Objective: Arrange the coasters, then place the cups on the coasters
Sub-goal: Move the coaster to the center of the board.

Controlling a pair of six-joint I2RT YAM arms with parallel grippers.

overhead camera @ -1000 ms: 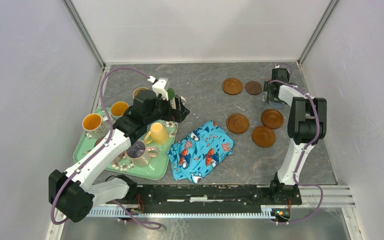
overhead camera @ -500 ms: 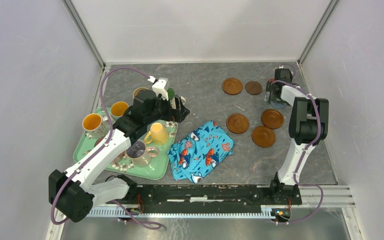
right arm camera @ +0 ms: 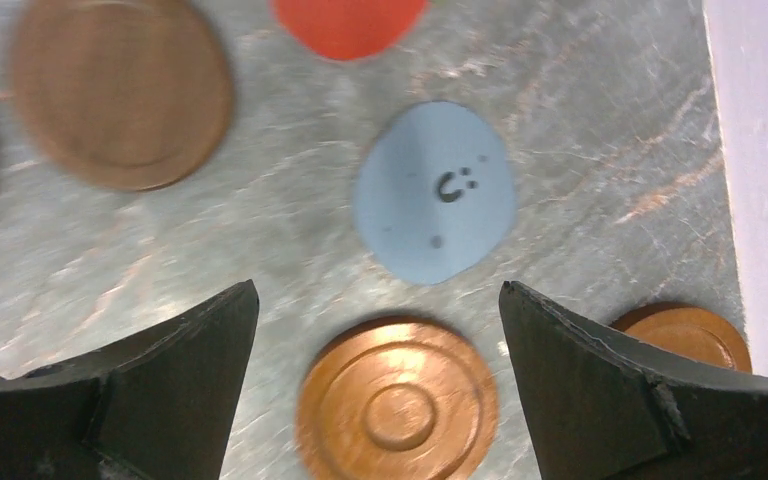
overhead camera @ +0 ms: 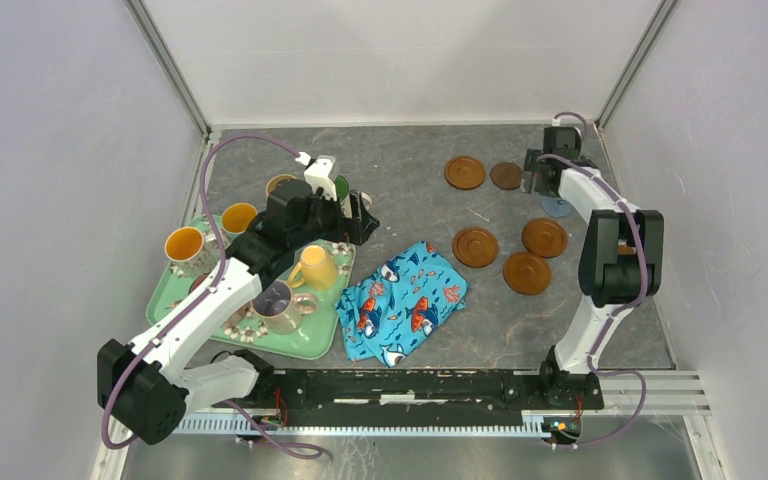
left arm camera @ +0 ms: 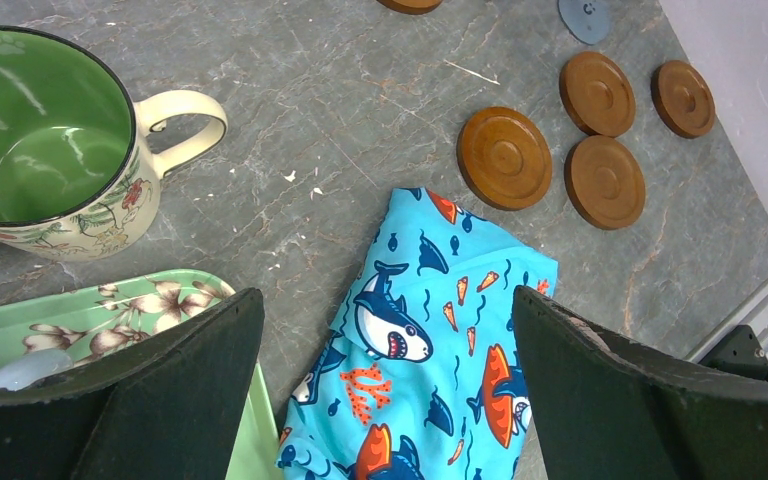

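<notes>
My right gripper [right arm camera: 378, 292] hangs open and empty above the back-right coasters. Below it lie a blue-grey coaster [right arm camera: 433, 190], a ringed brown coaster [right arm camera: 397, 402], a red coaster [right arm camera: 348, 20] and plain brown ones [right arm camera: 120, 90]. From above, the right gripper [overhead camera: 540, 176] is next to the blue-grey coaster [overhead camera: 557, 207], with several brown coasters [overhead camera: 476, 247] around. My left gripper [left arm camera: 388, 295] is open over the fish-print cloth [left arm camera: 430, 340], beside a cream cup with a green inside [left arm camera: 45, 140]. More cups [overhead camera: 185, 245] stand on the green tray [overhead camera: 310, 345].
The blue fish-print cloth [overhead camera: 405, 300] lies crumpled between the tray and the coasters. The right wall [right arm camera: 760, 150] stands close to the coasters. White enclosure walls ring the grey table [overhead camera: 410, 160]. My left arm reaches over the tray.
My right gripper has moved toward the back wall, uncovering the blue-grey coaster in the top view. The left arm and the cups have not moved.
</notes>
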